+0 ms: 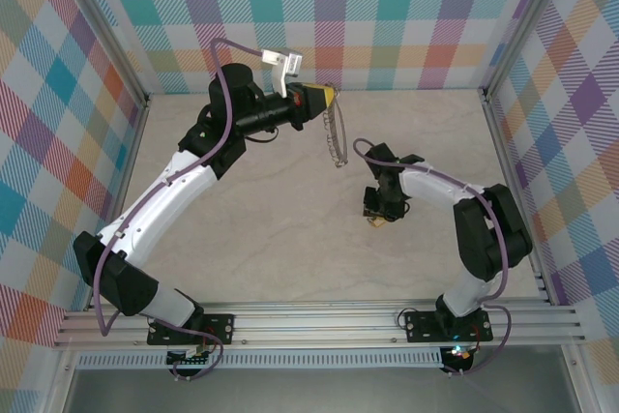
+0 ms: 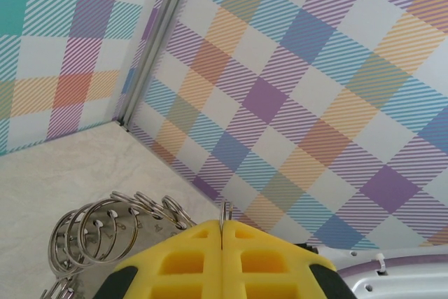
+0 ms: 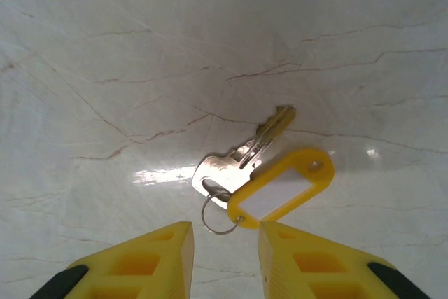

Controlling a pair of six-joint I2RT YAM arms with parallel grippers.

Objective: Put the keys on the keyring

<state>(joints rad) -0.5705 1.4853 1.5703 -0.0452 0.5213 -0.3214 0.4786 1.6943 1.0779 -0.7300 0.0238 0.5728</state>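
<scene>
The left tool (image 2: 222, 227), its yellow jaws pressed tight together, pinches a thin wire of the keyring (image 2: 105, 232), a large grey metal ring strung with many small loops that dangles clear of the desk (image 1: 261, 200). The right tool (image 3: 225, 227) hangs low over the desk with its jaws partly parted, gripping nothing. Just ahead of it lies the key (image 3: 245, 153), silver and flat on the marbled surface, joined by a small split ring (image 3: 218, 215) to a yellow plastic tag (image 3: 281, 185) with a white label. The split ring sits at the mouth of the gap, well apart from the keyring.
</scene>
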